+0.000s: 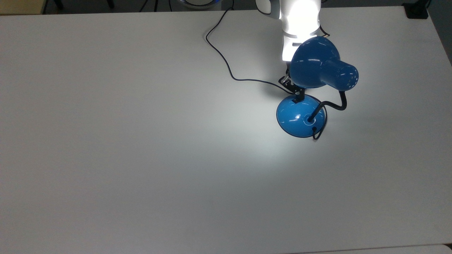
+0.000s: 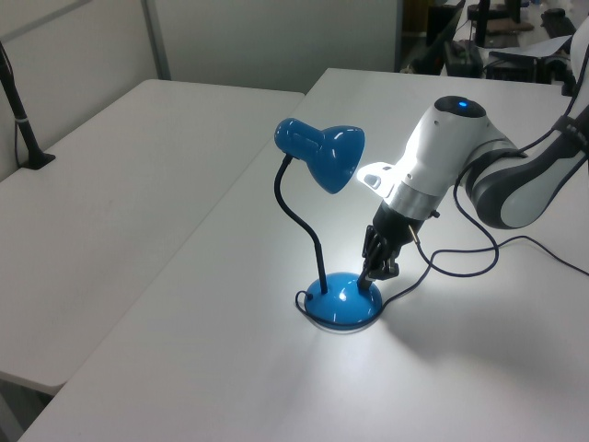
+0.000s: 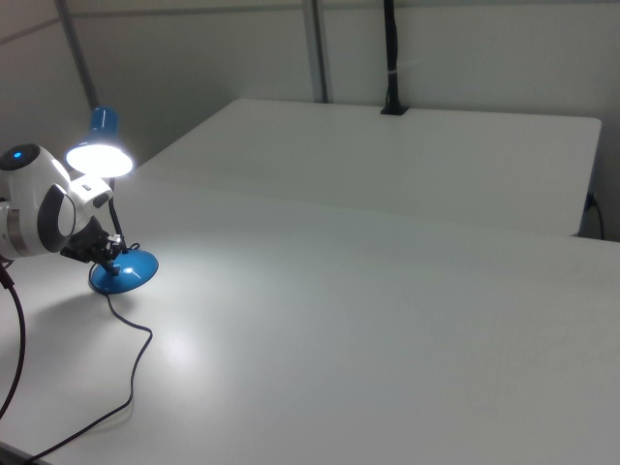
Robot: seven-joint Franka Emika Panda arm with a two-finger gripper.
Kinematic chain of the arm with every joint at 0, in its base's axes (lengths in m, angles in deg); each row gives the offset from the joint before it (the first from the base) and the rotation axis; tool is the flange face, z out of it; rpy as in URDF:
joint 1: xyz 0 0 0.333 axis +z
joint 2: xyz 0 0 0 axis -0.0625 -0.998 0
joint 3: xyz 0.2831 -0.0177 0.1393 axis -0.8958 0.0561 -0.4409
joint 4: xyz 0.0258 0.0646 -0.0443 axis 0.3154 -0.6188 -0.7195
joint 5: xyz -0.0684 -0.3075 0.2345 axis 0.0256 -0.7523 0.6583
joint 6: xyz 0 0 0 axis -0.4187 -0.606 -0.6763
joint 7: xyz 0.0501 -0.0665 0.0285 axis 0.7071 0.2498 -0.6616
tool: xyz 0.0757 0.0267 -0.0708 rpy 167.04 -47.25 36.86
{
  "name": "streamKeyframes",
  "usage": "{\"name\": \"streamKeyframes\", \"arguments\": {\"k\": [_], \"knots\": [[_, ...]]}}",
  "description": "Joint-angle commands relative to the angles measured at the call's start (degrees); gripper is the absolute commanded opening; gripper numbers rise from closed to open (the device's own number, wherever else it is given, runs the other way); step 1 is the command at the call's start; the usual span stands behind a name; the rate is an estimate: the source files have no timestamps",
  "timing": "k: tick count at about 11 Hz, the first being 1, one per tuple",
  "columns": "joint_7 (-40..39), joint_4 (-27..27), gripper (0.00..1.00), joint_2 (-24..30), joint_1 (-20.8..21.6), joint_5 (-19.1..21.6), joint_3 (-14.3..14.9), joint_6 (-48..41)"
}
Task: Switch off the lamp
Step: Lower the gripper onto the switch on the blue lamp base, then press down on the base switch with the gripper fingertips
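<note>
One white bench (image 1: 141, 141), wide, bare at frame centre. Blue desk lamp (image 1: 300, 114) upper right of top view, lit, bright pool on bench. Jaws (image 2: 375, 273) at base's upper edge in top view, tip on or just above black switch; closed. Judgement: short downward press remains.

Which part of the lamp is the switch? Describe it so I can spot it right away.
Find the blue lamp on the white table, then go down its black gooseneck to the round domed base. The switch is the small black patch on the base's top edge in the top view, right under the gripper; everything around it is glossy blue.
</note>
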Motion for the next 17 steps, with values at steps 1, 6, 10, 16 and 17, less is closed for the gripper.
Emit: {"name": "streamKeyframes", "arguments": {"k": [1, 6, 10, 16, 17], "knots": [[0.18, -0.64, 0.0, 2.98, -0.51, -0.71, -0.01, -5.98], [0.27, -0.11, 0.0, 2.03, -0.6, -0.8, -0.01, -6.43], [0.18, 0.41, 0.0, 0.45, -1.39, -1.85, -0.01, -5.82], [-0.08, 0.95, 0.0, -0.97, -1.83, -2.03, -0.1, -5.64], [-0.08, 0.95, 0.0, -0.36, -1.92, -2.03, -0.1, -5.99]]}}
